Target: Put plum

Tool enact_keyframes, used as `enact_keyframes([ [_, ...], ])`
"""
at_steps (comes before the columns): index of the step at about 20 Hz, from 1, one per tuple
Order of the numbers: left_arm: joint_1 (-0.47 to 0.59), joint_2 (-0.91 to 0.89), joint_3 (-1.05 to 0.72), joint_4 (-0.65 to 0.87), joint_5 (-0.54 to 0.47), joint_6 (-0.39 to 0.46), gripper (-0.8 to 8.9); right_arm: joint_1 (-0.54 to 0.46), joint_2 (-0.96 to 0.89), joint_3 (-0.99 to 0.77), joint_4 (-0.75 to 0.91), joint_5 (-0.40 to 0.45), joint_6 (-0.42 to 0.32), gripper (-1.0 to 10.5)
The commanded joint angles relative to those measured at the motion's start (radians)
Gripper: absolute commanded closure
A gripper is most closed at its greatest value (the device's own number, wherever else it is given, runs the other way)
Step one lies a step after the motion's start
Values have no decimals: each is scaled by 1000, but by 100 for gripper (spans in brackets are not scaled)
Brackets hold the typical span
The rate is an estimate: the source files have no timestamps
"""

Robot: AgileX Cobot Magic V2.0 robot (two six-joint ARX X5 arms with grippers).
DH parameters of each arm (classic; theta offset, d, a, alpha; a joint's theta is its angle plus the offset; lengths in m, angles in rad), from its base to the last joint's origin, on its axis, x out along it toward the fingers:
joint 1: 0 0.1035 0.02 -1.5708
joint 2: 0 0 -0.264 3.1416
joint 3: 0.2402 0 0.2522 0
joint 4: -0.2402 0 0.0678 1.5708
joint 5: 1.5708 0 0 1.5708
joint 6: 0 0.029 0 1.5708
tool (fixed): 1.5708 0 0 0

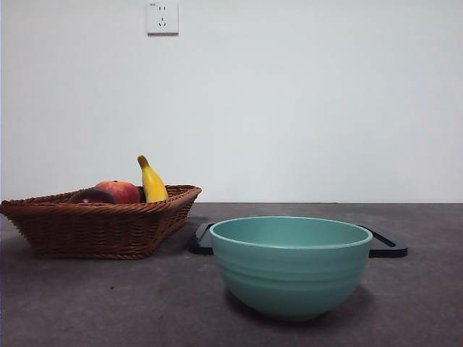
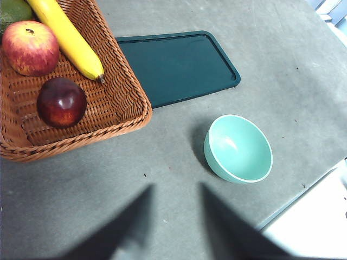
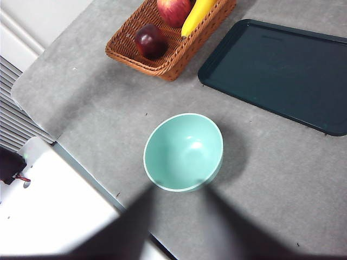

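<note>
The dark maroon plum (image 2: 61, 102) lies in the brown wicker basket (image 2: 122, 81), beside a red-and-yellow apple (image 2: 30, 47) and a yellow banana (image 2: 70, 39). In the front view the plum (image 1: 91, 196) shows just above the rim of the basket (image 1: 101, 228) at the left. It also shows in the right wrist view (image 3: 148, 40). My left gripper (image 2: 174, 216) is open and empty, high above the table in front of the basket. My right gripper (image 3: 176, 216) is open and empty, high above the table, short of the teal bowl (image 3: 183, 152). Neither arm shows in the front view.
The empty teal bowl (image 1: 290, 264) stands at the front centre. A dark tray (image 2: 173, 65) lies flat behind it, next to the basket. A green fruit (image 2: 12, 11) sits at the basket's far corner. The table's edge (image 3: 92, 181) runs close to the bowl.
</note>
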Motion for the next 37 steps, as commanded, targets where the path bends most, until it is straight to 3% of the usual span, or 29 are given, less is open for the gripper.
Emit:
enact_keyframes([
  [1,-2,4,26,9,4,8,425,4,6,18,10,-2,-11,573],
  [3,-2,4,26,9,3,6,333,4,6,18,10,-2,-11,567],
  [10,-2,14,26,39,-11,3,333,4,6,18,10,-2,-7,567],
  [17,-13,129,27,208,-40,-71,338,4,7,18,10,-2,-4,567],
  [24,-90,356,79,344,-226,-65,345,4,36,18,10,-2,-3,567],
  [37,-187,772,156,479,-394,85,346,4,66,18,10,-2,-4,567],
])
